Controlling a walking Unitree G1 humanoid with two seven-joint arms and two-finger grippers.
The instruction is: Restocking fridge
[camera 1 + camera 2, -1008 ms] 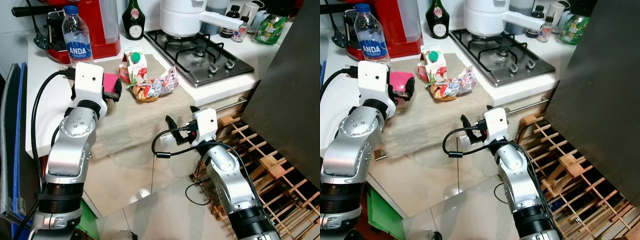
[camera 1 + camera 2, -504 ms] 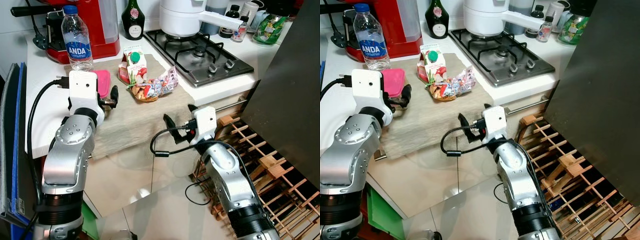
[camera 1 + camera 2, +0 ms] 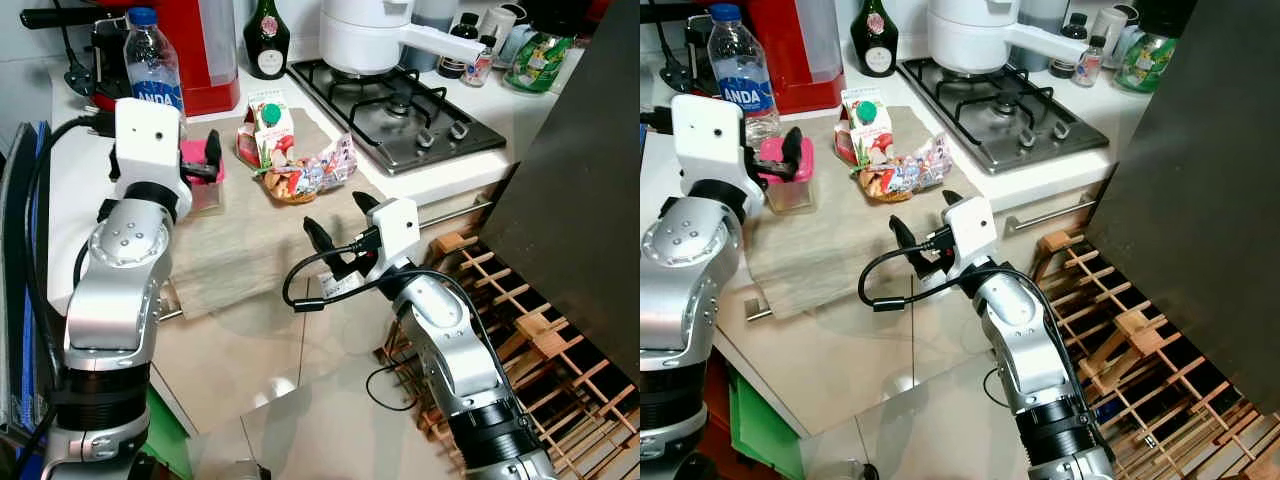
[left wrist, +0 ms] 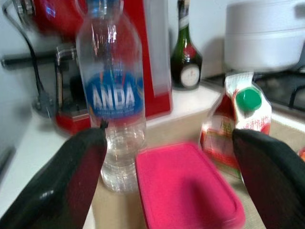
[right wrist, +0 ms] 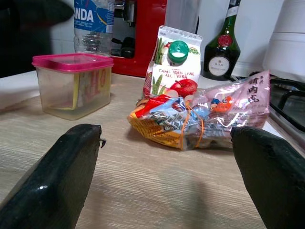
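Left tool (image 3: pixel 208 160) has lifted and swung toward upper left of the frame since a second ago; it now hovers spread over the pink-lidded container (image 3: pixel 788 180), fingers either side of the lid, not pinching anything. In the left wrist view the lid (image 4: pixel 188 186) sits between the two black fingers (image 4: pixel 71 176) with clear gaps both sides.

Right tool (image 3: pixel 335 225) has moved up toward the tabletop (image 3: pixel 75 195) edge, centre frame, also spread and empty. Its wrist view looks across the beige cloth (image 5: pixel 157 186) at the snack bag (image 5: pixel 200 117).

Read: left arm has let go of the container and is backing away from it; nothing is held now.

Container stands upright on the cloth, upper left of frame, just in front of the water bottle (image 3: pixel 150 60) and left of the juice carton (image 3: pixel 272 125). Lid faces up. Its long axis seems to run front to back along the left tool's line of sight, so the fingers would span the short side.

Carton upright, green cap up. Snack bag lies flat beside it, long axis roughly left-right.
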